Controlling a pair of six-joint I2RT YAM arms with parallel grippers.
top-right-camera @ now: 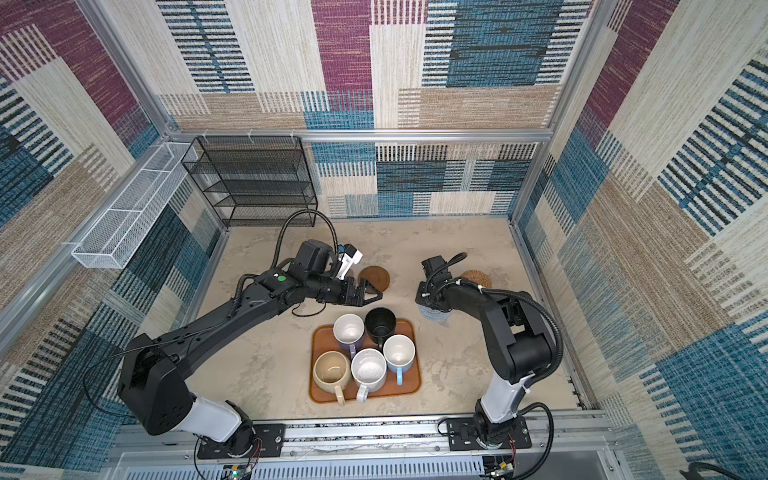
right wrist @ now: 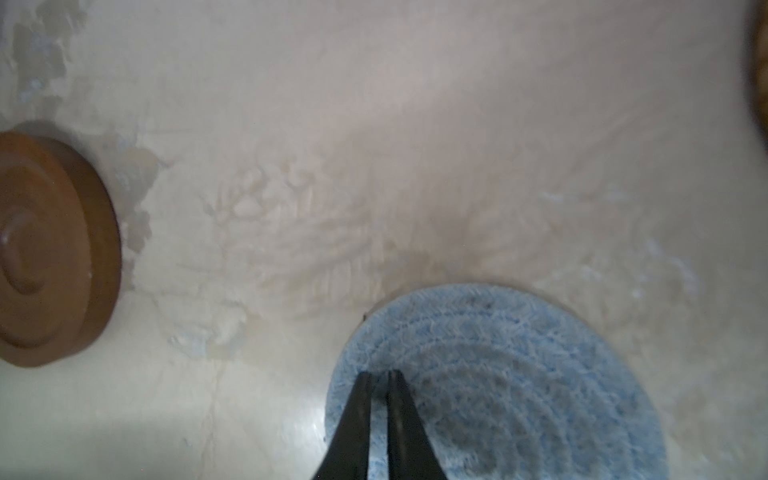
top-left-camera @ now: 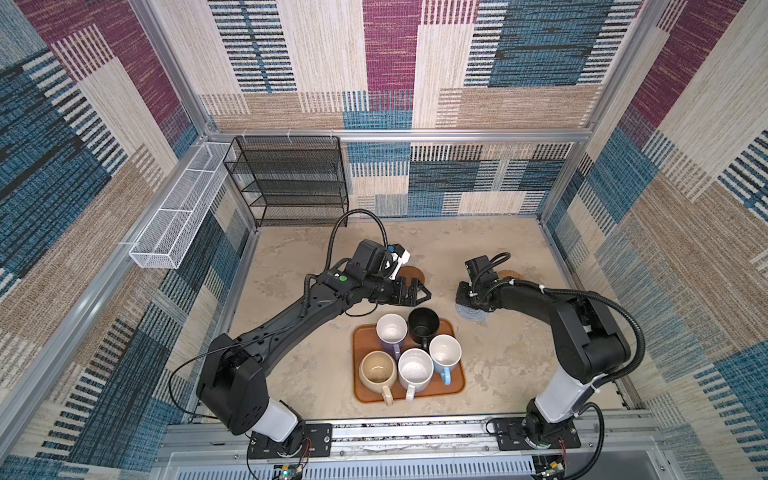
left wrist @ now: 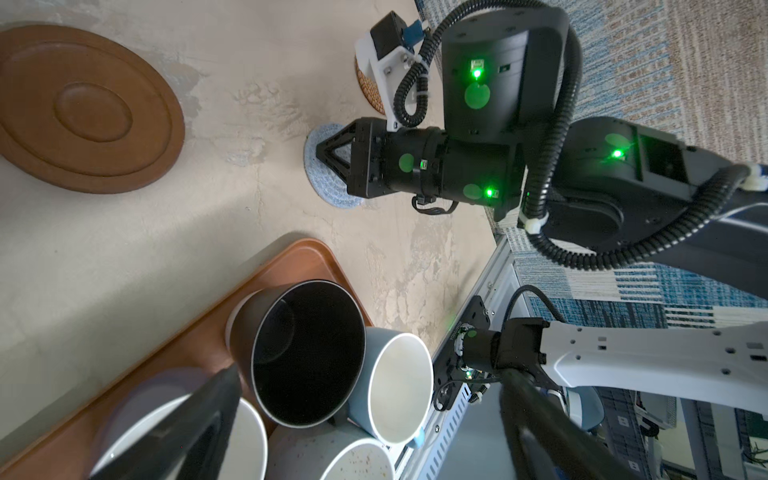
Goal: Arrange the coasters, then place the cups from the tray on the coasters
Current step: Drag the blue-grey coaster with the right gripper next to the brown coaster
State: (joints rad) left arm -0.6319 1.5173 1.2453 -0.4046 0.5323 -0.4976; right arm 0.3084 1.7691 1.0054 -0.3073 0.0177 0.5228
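Right gripper (right wrist: 380, 374) is pressing down on the light blue coaster (right wrist: 519, 374) with jaws together, tips on the weave close to its rim, not its middle. Whether they're actually pinching a fold isn't showing. The coaster is lying just off the tray's (top-left-camera: 451, 385) far right corner, not touching the tray.

It's round, so there's no long axis to line up. The contact is sitting off-centre, so it's probably going to droop or swing from that edge if lifted. Right arm is clearly the nearer one.

Left gripper (top-left-camera: 419, 293) is hanging just past the tray's far edge, near the black mug (top-left-camera: 423, 323), jaws wide apart and holding nothing.

Wooden disc (top-right-camera: 374, 277) is lying past the tray's far edge. The rattan coaster (top-right-camera: 476, 277) is lying farther out past the far right corner. Five mugs (top-left-camera: 415, 365) are sitting on the tray. Bare table (top-left-camera: 511, 365) right of the tray is looking like the easiest drop zone.
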